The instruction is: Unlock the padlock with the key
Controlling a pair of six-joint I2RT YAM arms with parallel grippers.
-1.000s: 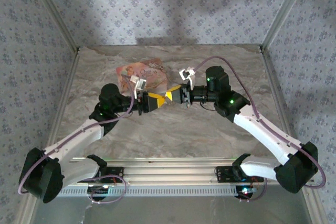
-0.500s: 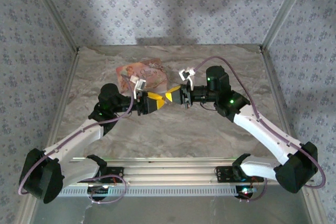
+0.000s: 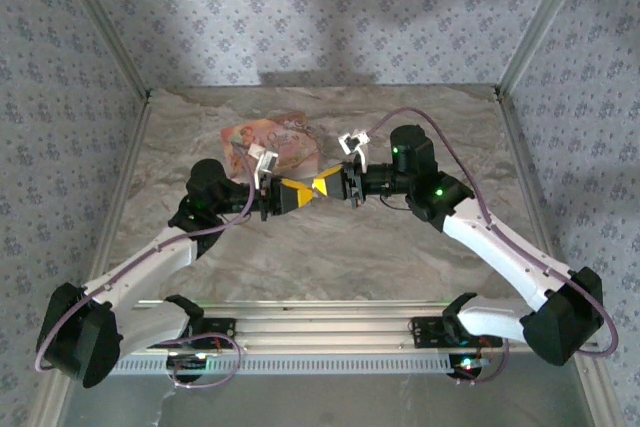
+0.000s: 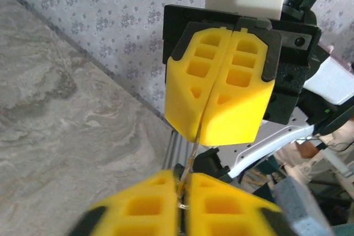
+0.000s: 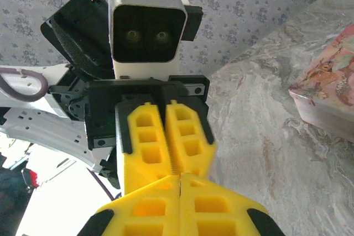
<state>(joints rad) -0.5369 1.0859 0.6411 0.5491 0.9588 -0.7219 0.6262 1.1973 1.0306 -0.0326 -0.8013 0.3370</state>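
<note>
- A pink box (image 3: 268, 140) lies on the bench (image 3: 400, 247) just behind the left claw (image 3: 300, 192). It is on the far side of both claws and apart from them.
- From the right wrist view, the box is to the right of the right claw (image 5: 180, 183) and outside the line between the two claws.
- Patterned walls (image 3: 330, 17) enclose the bench on three sides, well apart from both claws.
- Nothing lies between the two claws except the key (image 4: 189, 161).
- The key appears as a thin pale-gold sliver seen edge-on. It runs from the seam of the right claw's pads (image 4: 238, 103) down into the seam of the left claw's pads (image 4: 221, 208).
- Left claw: pads slightly apart, closing on the near end of the key.
- Right claw: pads pressed together, pinching the far end of the key.
- Both arms reach forward and bend inward at the elbow, so the claws meet tip to tip above the middle of the bench, clear of its surface.
- The left wrist camera (image 5: 147, 30) sits above and to the far side of the left claw and faces the right claw.
</note>
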